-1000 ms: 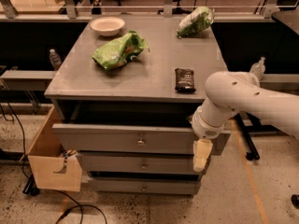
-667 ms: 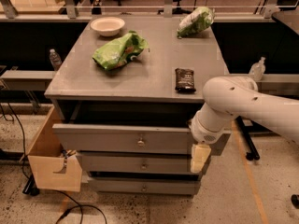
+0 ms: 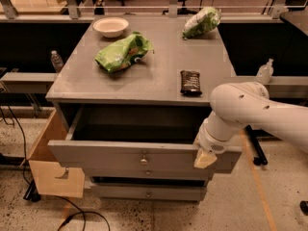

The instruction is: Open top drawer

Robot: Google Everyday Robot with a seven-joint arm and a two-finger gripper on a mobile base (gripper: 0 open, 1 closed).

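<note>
The top drawer (image 3: 110, 156) of the grey cabinet stands pulled out, its dark inside showing behind its flat grey front. A small round metal knob (image 3: 143, 160) sits at the front's centre. Two shorter drawer fronts with like knobs lie below it (image 3: 147, 192). My gripper (image 3: 205, 158) hangs at the end of the white arm (image 3: 250, 109), against the right end of the top drawer's front, well right of the knob. Its tan fingertip points down over the front's top edge.
On the cabinet top (image 3: 159, 76) lie a white bowl (image 3: 110, 26), a green chip bag (image 3: 123, 52), a second green bag (image 3: 201, 21) and a dark snack bar (image 3: 191, 82). A cardboard box (image 3: 48, 170) stands at the lower left. Bottles stand at left (image 3: 57, 60) and right (image 3: 264, 72).
The top drawer now stands further out than before, with more of its dark inside showing. My gripper has stayed at the right end of the drawer front.
</note>
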